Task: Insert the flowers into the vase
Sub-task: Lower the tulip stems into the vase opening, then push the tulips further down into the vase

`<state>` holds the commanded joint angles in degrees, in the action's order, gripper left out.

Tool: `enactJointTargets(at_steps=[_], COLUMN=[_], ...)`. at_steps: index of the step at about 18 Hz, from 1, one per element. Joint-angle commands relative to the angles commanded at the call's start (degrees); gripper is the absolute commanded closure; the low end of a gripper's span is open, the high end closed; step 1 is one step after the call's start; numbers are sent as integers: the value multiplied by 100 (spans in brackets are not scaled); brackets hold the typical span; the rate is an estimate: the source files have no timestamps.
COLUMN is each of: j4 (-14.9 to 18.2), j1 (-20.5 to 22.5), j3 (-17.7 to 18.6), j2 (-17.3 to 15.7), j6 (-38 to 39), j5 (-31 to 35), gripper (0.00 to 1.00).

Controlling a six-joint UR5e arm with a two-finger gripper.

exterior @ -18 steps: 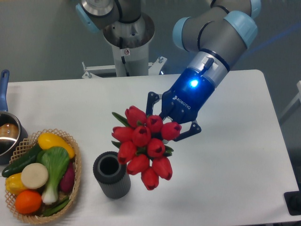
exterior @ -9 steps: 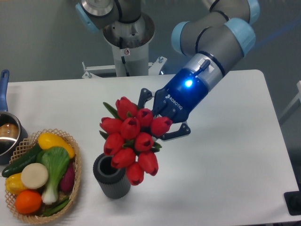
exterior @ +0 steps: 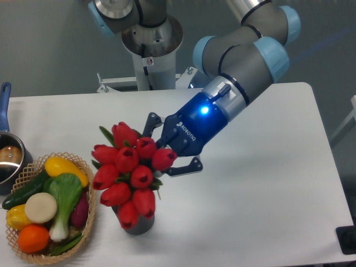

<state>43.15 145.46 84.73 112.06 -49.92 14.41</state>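
— Leftward, that was the whole change: the flowers (exterior: 129,173) had been carried from the open worktop (exterior: 267,183) on the vase's right to a spot where they hid its mouth from the camera (exterior: 139,223), and the gripper (exterior: 171,149) had come across with them.

— Were they in it?

— I could not tell. The red buds covered the vase's mouth completely; only a sliver of its ribbed grey side showed beneath the lowest bud. A second earlier its whole rim had been in plain view.

— And the gripper's hold?

— Closed around the stems behind the heads, as far as I could judge. Its dark fingers (exterior: 186,166) stood either side of the bunch at the back, and the bunch stood upright in them, with the heads up toward the camera. The stems themselves were hidden.

— So what did it mean for the job?

— The carry was still going on, further left, before the lowering, in my view. With the bunch wider than the mouth, the stems needed to be centred before the descent.

— Anything close by?

— The wicker basket (exterior: 89,194) of vegetables sat just left of the vase, with the outer buds reaching over its edge.
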Motion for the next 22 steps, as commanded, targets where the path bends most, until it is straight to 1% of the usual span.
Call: enactJointTargets(at_steps=[4,7,14,22], j4=[0,0,0,-9], j1=[-167,-185,-282,-369], j3=[9,9,0,79], j2=[35,62,246,439], j6=[9,9,9,0], j5=[0,0,35,254], gripper=[99,99,97,94])
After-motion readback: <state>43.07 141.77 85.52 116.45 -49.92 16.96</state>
